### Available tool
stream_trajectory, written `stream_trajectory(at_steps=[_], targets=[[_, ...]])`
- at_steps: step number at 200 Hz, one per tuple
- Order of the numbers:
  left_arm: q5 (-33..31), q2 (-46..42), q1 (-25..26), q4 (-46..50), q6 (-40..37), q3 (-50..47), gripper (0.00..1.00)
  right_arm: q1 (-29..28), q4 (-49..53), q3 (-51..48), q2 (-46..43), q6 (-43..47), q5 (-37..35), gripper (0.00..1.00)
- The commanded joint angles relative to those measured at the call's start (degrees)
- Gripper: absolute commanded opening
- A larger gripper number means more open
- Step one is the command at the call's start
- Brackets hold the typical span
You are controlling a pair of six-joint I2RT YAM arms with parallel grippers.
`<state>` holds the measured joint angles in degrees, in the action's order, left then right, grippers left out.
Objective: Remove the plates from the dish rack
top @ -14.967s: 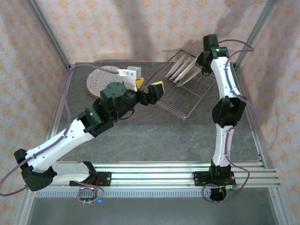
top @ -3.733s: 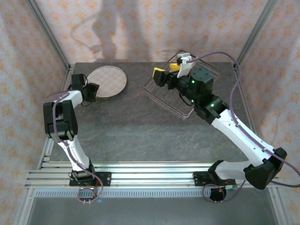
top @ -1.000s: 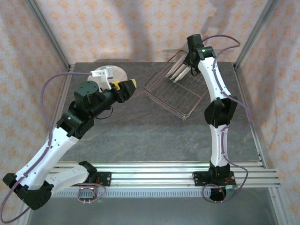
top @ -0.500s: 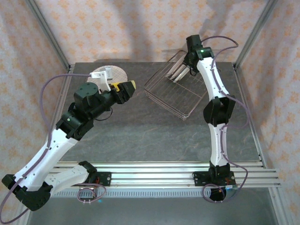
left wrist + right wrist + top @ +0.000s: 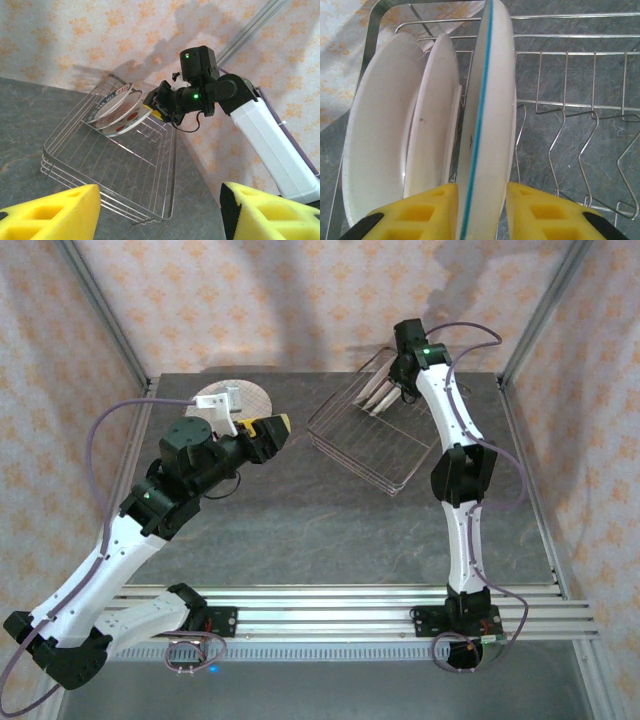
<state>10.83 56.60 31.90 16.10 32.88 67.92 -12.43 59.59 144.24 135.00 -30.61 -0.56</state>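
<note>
The wire dish rack (image 5: 378, 440) stands at the back right of the table. Three plates (image 5: 120, 111) lean upright at its far end. In the right wrist view the nearest plate (image 5: 487, 100) is white with a thin blue rim. My right gripper (image 5: 481, 187) is closing on it, one yellow pad on each face. Two white plates (image 5: 427, 130) stand behind it to the left. One patterned plate (image 5: 258, 398) lies flat at the back left. Just in front of that flat plate my left gripper (image 5: 272, 428) hovers open and holds nothing, facing the rack (image 5: 125, 170).
Bare divider prongs (image 5: 590, 130) fill the rest of the rack to the right of the plates. Patterned walls and metal corner posts (image 5: 530, 310) close in the table. The grey tabletop (image 5: 320, 530) lies between the arms.
The right wrist has shifted slightly left and down over the standing plates in the last second. The left arm has barely moved.
</note>
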Motion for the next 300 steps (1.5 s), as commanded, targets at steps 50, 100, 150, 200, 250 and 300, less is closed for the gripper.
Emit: stream_trajectory(at_steps=[50, 100, 150, 200, 250, 300], targets=[[-1.3, -1.0, 0.5, 0.3, -0.4, -0.3, 0.65, 0.2, 0.0, 4.4, 0.4, -0.3, -1.0, 0.16], [-1.1, -0.8, 0.7, -0.1, -0.1, -0.5, 0.65, -0.7, 0.5, 6.8, -0.9, -0.5, -3.3, 0.11], [-0.8, -0.7, 0.8, -0.6, 0.2, -0.7, 0.65, -1.7, 1.1, 7.4, -2.9, -1.9, -6.4, 0.09], [-0.5, -0.2, 0.9, -1.2, 0.4, -0.6, 0.65, -2.0, 2.8, 8.8, -4.2, -3.0, -9.3, 0.07], [-0.5, -0.5, 0.9, -1.2, 0.4, -0.9, 0.65, -2.1, 4.2, 8.9, -5.8, -3.2, -10.5, 0.06], [-0.6, -0.6, 1.0, -1.4, 0.7, -0.9, 0.65, -2.3, 4.6, 8.9, -7.6, -3.6, -11.0, 0.03]])
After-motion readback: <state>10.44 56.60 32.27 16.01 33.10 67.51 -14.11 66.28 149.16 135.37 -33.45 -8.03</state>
